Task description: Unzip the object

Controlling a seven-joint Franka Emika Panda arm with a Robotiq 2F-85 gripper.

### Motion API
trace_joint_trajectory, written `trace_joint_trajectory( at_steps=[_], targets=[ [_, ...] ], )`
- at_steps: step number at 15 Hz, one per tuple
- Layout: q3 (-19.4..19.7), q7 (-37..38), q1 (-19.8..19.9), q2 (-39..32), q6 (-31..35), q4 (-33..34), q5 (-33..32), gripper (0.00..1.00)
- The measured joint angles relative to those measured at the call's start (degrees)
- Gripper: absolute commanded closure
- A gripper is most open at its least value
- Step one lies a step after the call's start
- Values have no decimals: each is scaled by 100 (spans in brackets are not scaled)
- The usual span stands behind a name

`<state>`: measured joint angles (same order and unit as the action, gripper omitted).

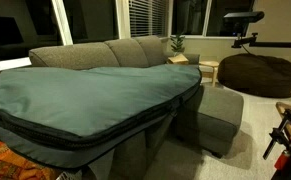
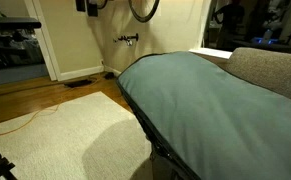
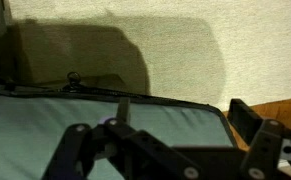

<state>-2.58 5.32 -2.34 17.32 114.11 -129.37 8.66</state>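
The object is a very large flat teal-grey padded bag [image 1: 85,95] with a dark zipper band along its edge. It lies across the grey sofa [image 1: 135,50] in both exterior views [image 2: 200,95]. In the wrist view the bag's teal fabric [image 3: 45,125] fills the lower half, and its dark zipper edge [image 3: 135,96] runs across the picture. A small dark pull-like knob [image 3: 73,77] sits on that edge. My gripper [image 3: 160,125] hovers high above the bag near this edge, with its fingers spread wide and nothing between them. I cannot make out the arm in either exterior view.
A dark brown beanbag [image 1: 260,72] lies at the back right. A grey ottoman [image 1: 220,115] stands beside the sofa. Cream carpet [image 2: 75,135] and wood floor [image 2: 25,100] lie beside the bag, and a cable runs across the floor. Dark equipment [image 1: 290,140] stands at the right edge.
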Motion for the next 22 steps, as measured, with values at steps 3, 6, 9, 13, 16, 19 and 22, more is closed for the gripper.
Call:
trace_joint_trajectory(
  at_steps=[3,6,9,13,16,19,22],
  targets=[
    [0,0,0,0,0,0,0,0],
    [0,0,0,0,0,0,0,0],
    [0,0,0,0,0,0,0,0],
    [0,0,3,-2,0,0,-1,0],
    [10,0,22,-40,1,2,-17,0],
    [31,2,42,-165,10,44,-25,0],
    [36,10,65,-319,55,93,-46,0]
  ],
)
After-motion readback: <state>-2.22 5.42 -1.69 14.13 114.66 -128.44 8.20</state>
